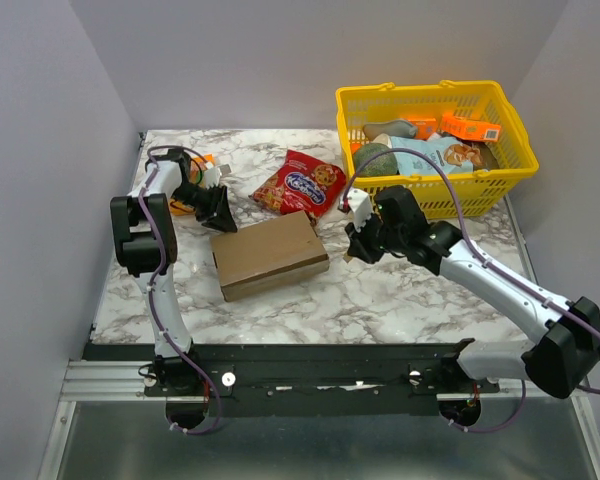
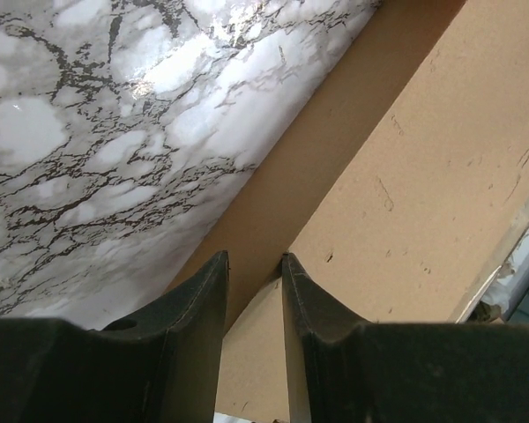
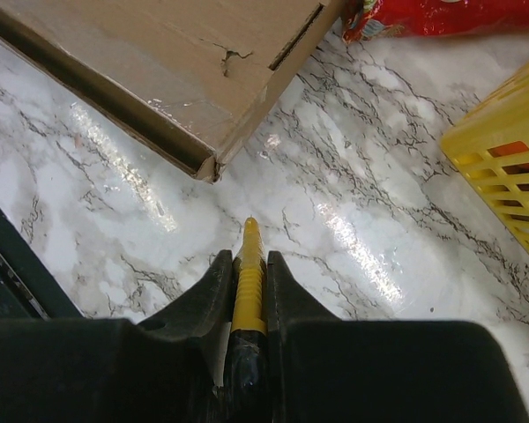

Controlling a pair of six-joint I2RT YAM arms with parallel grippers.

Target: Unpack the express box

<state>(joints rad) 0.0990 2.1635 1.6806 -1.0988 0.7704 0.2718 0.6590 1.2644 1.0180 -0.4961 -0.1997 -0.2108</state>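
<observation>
The step in hand looks like slitting open the flat brown cardboard express box (image 1: 270, 255), which lies closed in the middle of the marble worktop (image 1: 380, 290).

To do it well, the left gripper (image 2: 253, 257) should press down on the box corner so the box cannot slide. The right gripper (image 3: 247, 257) should then bring the slim yellow pen-like tool (image 3: 249, 282) low and nearly flat to the flap seam. From there it should draw along the seam with light pressure, not stab through the lid into whatever is inside. The cardboard already shows a small tear near that seam, so a snag is likely there.

In the top view, the box lies at about 5 o'clock from the left gripper. That gripper sits over the box's far left corner with its jaws a narrow way apart and nothing visibly clamped between them. From the right gripper, the box lies at about 9 o'clock. That gripper is closed on the yellow tool, and in its wrist view the tool's tip points to 12 o'clock, short of the box's nearest corner with bare worktop between.

A red snack bag (image 1: 300, 183) lies just beyond the box at 1 o'clock. A yellow plastic basket (image 1: 430, 92) stands further off at 2 o'clock.
</observation>
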